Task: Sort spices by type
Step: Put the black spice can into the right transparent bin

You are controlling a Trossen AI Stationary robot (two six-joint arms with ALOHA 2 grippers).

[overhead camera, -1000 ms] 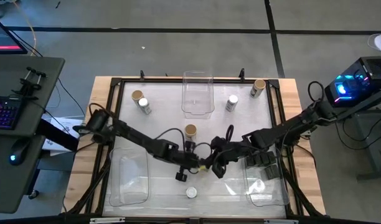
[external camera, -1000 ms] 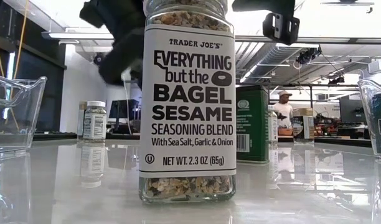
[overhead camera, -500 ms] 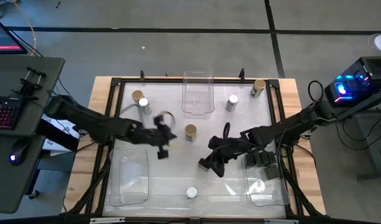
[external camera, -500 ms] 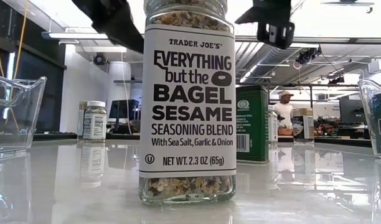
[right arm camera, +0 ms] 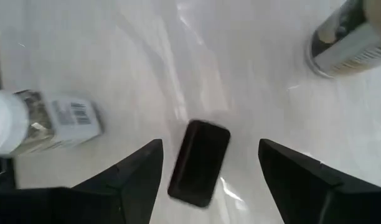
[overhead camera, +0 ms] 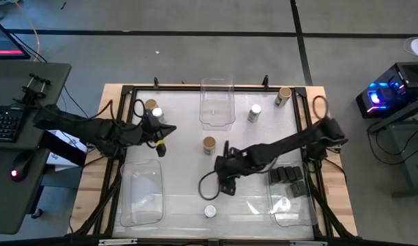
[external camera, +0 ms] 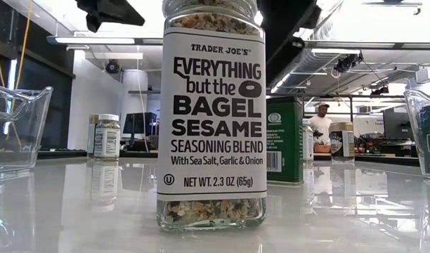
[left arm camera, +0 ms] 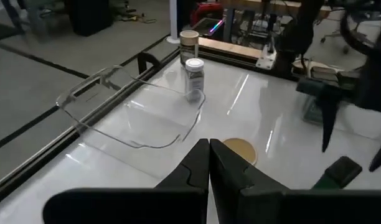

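My right gripper (right arm camera: 209, 155) hangs open over the table's middle (overhead camera: 226, 186), fingers pointing down. Below it a small black-topped box (right arm camera: 200, 163) stands upright on its base (external camera: 284, 140), the fingers on either side and clear of it. A white-lidded jar (overhead camera: 210, 211) stands near the front edge and a tan-lidded jar (overhead camera: 209, 143) in the middle. My left gripper (overhead camera: 161, 147) is shut and holds nothing, left of the tan lid (left arm camera: 239, 149). More jars stand at the far left (overhead camera: 154, 113) and far right (overhead camera: 254, 111), (overhead camera: 283, 94).
Three clear bins sit on the table: far middle (overhead camera: 217, 102), near left (overhead camera: 142, 195), and near right (overhead camera: 291, 205), which holds several black boxes (overhead camera: 287, 179). A dark frame (overhead camera: 195, 87) runs around the tabletop. A person (external camera: 319, 123) stands far back in the room.
My left gripper, still shut, has drawn back from the table's middle toward its far left. My right gripper has opened and shifted slightly toward the table's left, above the box. The box has stayed standing where it was.
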